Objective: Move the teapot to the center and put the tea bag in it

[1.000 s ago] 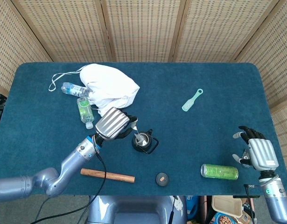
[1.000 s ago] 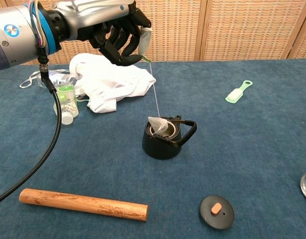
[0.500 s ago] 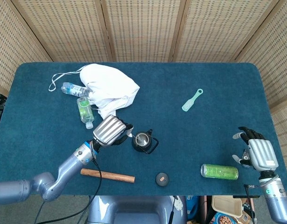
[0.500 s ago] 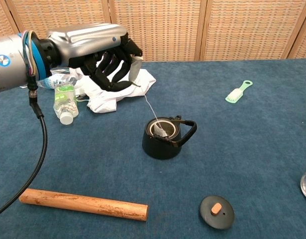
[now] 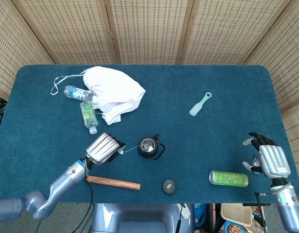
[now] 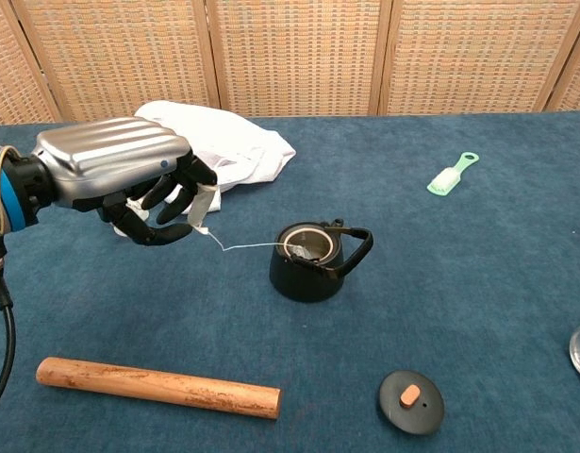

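- The black teapot [image 6: 311, 261] stands lidless near the table's middle, the tea bag [image 6: 303, 251] inside it.
- The left hand [image 6: 129, 184], left of the pot, pinches the tea bag's paper tag [image 6: 204, 206]; the string runs to the pot.
- The right hand [image 5: 267, 158] rests at the near right edge, fingers apart, holding nothing.

This looks like a robot test setup in a lab: a surface [image 5: 222, 82] covered in blue felt, fenced by woven rattan screens [image 5: 149, 29], strewn with unrelated props such as a wooden rod [image 6: 157, 386], green can [image 5: 228, 178] and water bottles [image 5: 88, 113].
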